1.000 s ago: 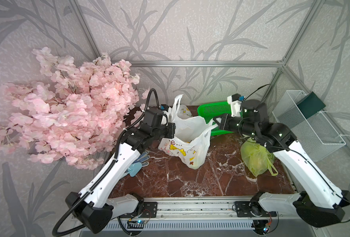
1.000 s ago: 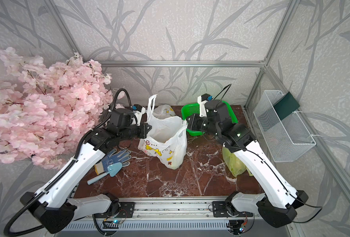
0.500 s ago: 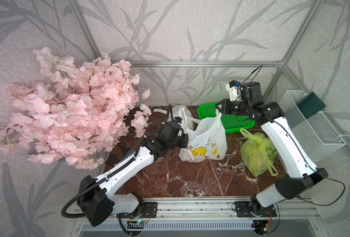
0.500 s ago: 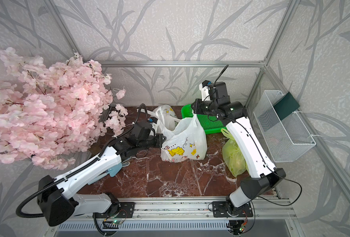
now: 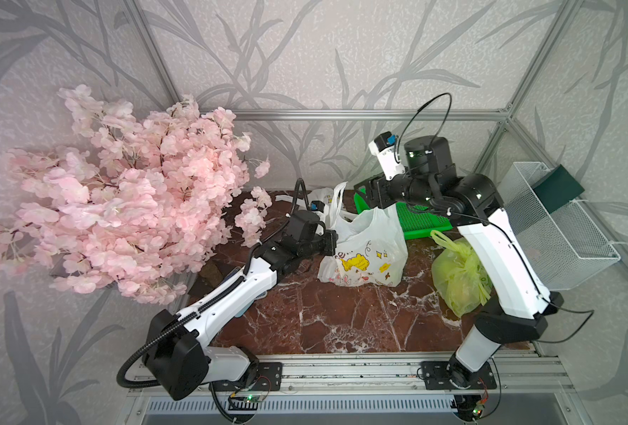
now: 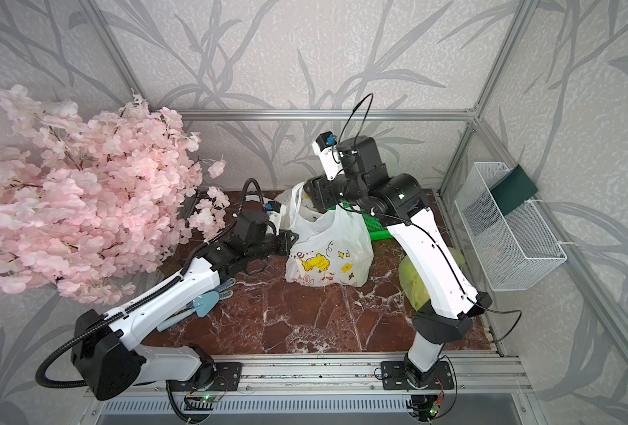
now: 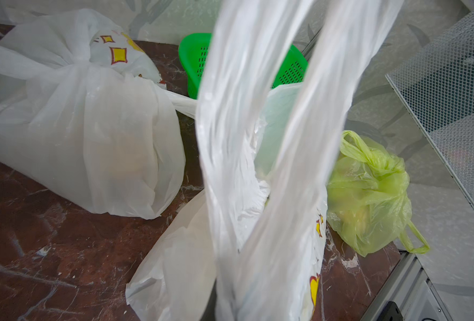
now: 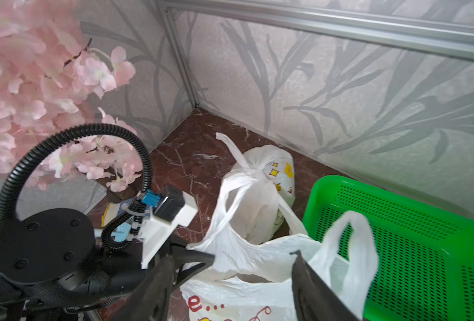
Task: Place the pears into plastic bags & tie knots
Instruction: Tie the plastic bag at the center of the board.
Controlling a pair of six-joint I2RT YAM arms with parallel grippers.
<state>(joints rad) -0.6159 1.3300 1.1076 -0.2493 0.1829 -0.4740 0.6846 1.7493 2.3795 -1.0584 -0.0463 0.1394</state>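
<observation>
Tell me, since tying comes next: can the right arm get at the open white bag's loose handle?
Probably yes: the right gripper hangs open beside the loose handle, nothing between them; the left gripper grips the open bag opposite.

Two taut handle strips (image 7: 230,139) of an unknotted white bag (image 7: 174,272) are shown close to the lens and blurred. They are gathered towards the bag's body, which bears yellow prints and is laid on the red-brown marble tabletop (image 7: 49,250). A knotted white bag (image 7: 85,144), tied at its neck, is seen just beside it. A green perforated basket (image 7: 194,64) is partly hidden behind the strips. A knotted yellow-green bag (image 7: 369,189) is set near a white wire-mesh basket (image 7: 447,91). The bags' contents cannot be made out.
</observation>
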